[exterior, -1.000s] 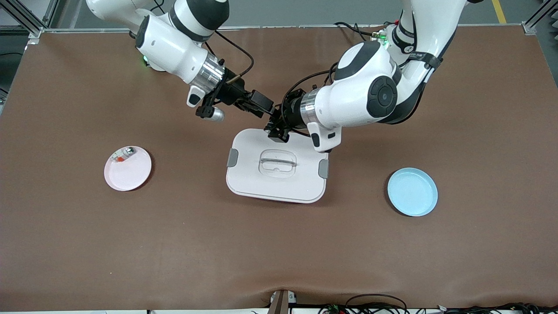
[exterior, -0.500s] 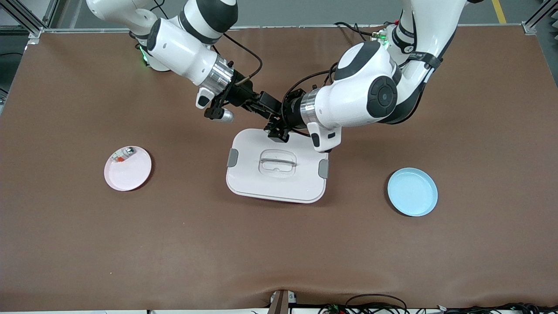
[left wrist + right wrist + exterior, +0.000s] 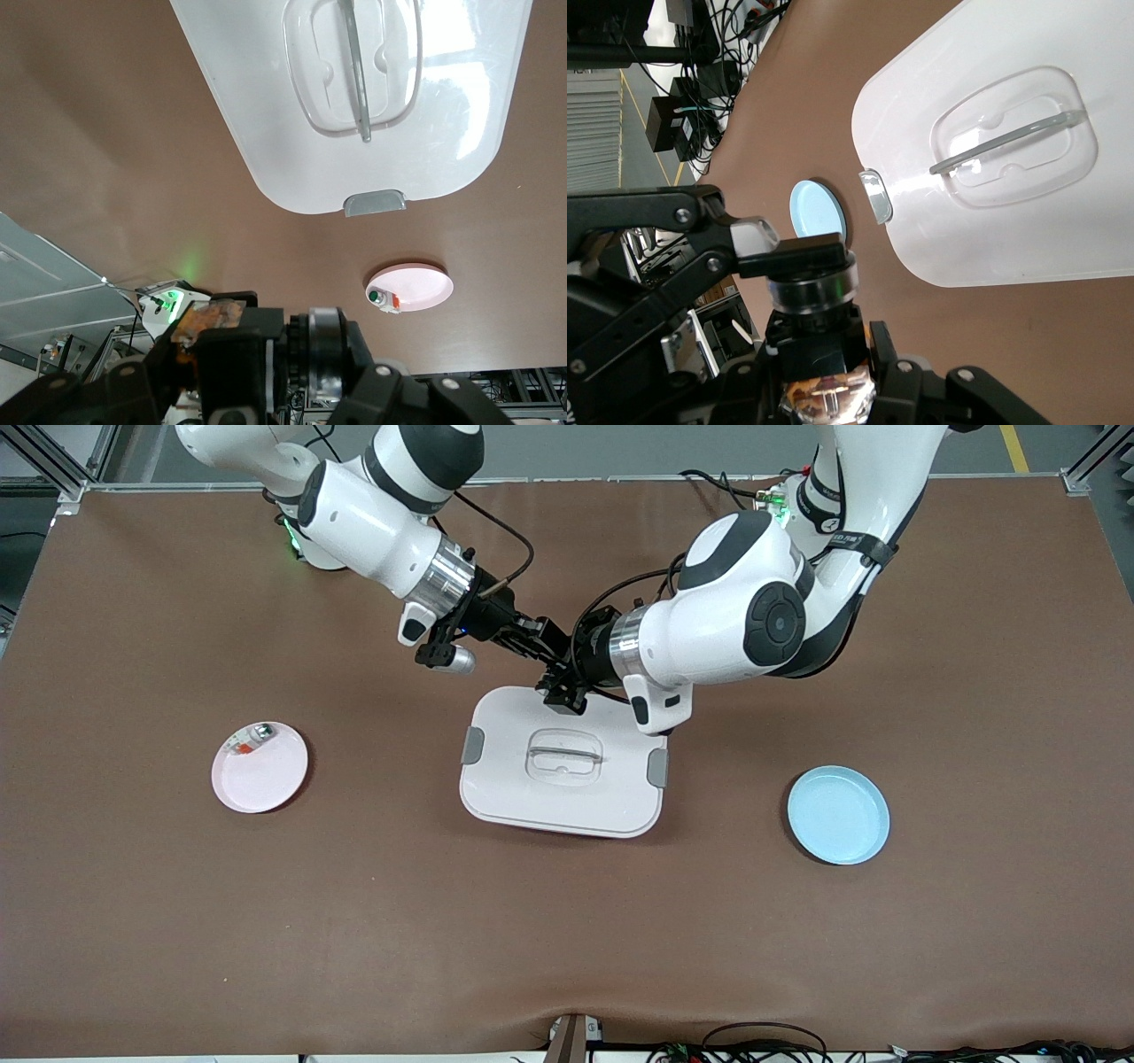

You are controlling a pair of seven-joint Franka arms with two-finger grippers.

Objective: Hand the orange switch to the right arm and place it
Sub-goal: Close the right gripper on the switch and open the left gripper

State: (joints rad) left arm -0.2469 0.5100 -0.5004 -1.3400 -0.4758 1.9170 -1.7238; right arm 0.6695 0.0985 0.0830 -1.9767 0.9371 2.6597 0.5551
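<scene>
Orange switch [image 3: 808, 282]: up in the air, pinched between the two grippers over the base-side edge of the white lidded box [image 3: 563, 797]; mostly its black body and silver ring show
Left gripper [image 3: 567, 659]: clamped on the switch
Right gripper [image 3: 542, 640]: closed down on the switch too, tip to tip with the left one
Pink plate [image 3: 266, 779]: toward the right arm's end, with a little white-grey piece [image 3: 249, 740] that has a red-orange bit on it
Blue plate [image 3: 838, 815]: toward the left arm's end
Writing: white lettering on the left arm's black strap [image 3: 852, 538], too small to read
</scene>
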